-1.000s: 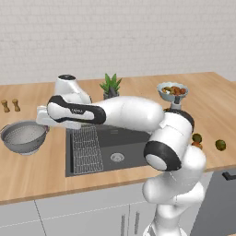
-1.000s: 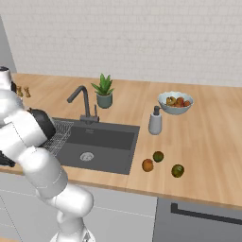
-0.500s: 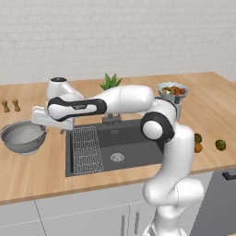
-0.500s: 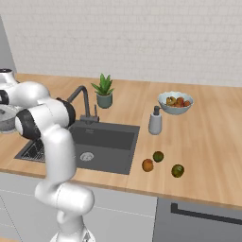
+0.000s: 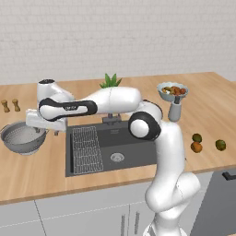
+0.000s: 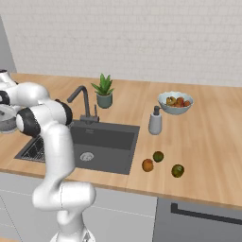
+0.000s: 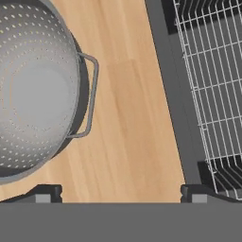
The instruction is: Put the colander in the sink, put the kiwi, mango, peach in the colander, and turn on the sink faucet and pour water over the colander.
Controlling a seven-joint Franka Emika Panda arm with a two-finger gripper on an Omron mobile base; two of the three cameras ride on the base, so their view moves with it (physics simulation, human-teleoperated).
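Note:
The grey metal colander (image 5: 22, 137) stands on the wooden counter left of the sink (image 5: 120, 138). My gripper (image 5: 48, 130) hangs open well above the counter, between the colander's right handle (image 7: 90, 94) and the sink's left edge. In the hand view the colander (image 7: 38, 90) lies upper left, the wire rack (image 7: 212, 94) right, and bare wood lies between my fingertips (image 7: 47, 193). The kiwi (image 6: 158, 156), peach (image 6: 148, 165) and mango (image 6: 177, 170) lie on the counter right of the sink. The faucet (image 6: 85, 101) stands behind the basin; no water shows.
A pale blue fruit bowl (image 6: 175, 101) and a soap dispenser (image 6: 155, 122) stand right of the sink. A potted plant (image 6: 104, 92) is behind the faucet. Two small shakers (image 5: 10, 105) sit at the back left. My arm stretches across the sink.
The arm has raised its elbow and reached further left. The hand has sunk a little beside the colander. The jaws stayed open.

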